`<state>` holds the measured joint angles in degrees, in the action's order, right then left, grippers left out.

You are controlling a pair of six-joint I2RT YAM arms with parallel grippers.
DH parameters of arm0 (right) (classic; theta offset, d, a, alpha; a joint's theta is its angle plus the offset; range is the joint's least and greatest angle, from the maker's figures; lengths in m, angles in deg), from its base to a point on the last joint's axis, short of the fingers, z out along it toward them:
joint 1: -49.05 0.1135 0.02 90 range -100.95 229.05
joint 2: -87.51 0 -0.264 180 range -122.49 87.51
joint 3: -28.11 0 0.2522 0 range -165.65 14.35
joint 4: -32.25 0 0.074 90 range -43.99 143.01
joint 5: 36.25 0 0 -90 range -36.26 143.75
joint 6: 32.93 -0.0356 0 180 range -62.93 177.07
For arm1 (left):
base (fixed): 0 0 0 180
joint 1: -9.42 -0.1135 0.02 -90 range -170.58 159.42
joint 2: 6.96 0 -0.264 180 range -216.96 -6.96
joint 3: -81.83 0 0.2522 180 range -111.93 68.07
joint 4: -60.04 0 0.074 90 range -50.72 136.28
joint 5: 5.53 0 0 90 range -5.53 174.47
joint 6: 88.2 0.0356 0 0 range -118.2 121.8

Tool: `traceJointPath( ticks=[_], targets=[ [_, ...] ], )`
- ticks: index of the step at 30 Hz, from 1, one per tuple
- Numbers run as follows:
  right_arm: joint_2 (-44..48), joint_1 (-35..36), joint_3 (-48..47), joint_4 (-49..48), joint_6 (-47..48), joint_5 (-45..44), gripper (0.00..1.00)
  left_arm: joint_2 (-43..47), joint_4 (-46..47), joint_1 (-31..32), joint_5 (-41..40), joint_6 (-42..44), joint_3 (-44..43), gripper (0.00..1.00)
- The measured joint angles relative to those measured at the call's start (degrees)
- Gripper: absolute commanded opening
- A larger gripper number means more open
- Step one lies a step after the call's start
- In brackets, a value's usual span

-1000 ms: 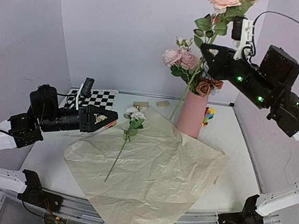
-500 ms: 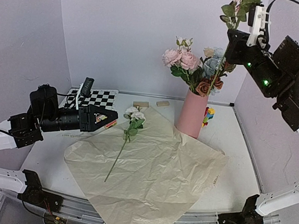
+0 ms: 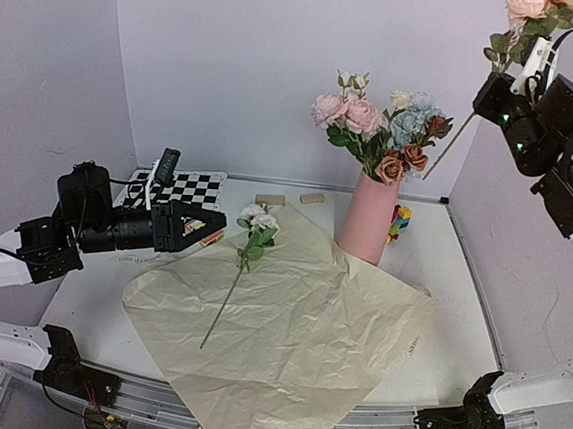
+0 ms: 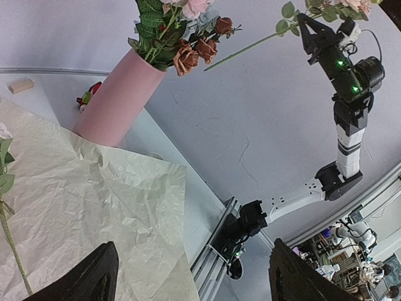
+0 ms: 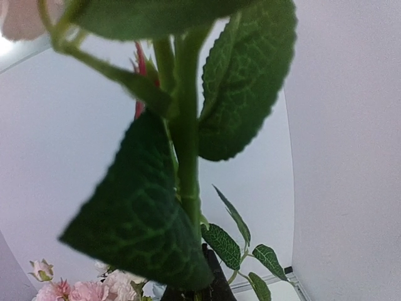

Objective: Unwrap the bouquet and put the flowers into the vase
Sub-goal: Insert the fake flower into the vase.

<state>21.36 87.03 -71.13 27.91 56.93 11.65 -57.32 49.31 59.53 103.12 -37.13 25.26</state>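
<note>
The pink vase [image 3: 368, 220] stands at the back right of the table with several flowers [image 3: 374, 132] in it. My right gripper [image 3: 494, 94] is high at the upper right, shut on the green stem [image 5: 187, 157] of a pink flower [image 3: 530, 7]. That stem's lower end hangs in the air just right of the vase's blooms. A white flower [image 3: 257, 219] lies on the unfolded tan paper [image 3: 296, 336]. My left gripper [image 3: 208, 230] hovers open at the left, near the paper's far left corner, with nothing between its fingers [image 4: 88, 282]. The left wrist view shows the vase [image 4: 119, 100] and the paper [image 4: 94, 200].
A checkerboard [image 3: 180, 187] lies at the back left. Two small wooden blocks [image 3: 270, 200] sit by the back wall. Colourful toy blocks [image 3: 399, 222] are just right of the vase. Walls close in on the left, the back and the right.
My right arm has risen and swung right with the pink flower, lifting its stem end from beside the vase to above and right of the mouth. The left arm has not moved.
</note>
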Motion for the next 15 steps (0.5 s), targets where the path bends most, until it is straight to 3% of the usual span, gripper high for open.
traceJointPath(
  ticks=[7, 15],
  targets=[
    [-0.7, -16.2, 4.7, 7.2, -17.2, 12.9, 0.00, -0.1, 0.0, 0.0, 0.0, -0.1, 0.1, 0.84],
    [-0.4, -18.7, 11.9, 3.4, -27.3, 22.4, 0.00, 0.0, 0.0, 0.0, 0.0, -0.1, 0.1, 0.84]
  ],
)
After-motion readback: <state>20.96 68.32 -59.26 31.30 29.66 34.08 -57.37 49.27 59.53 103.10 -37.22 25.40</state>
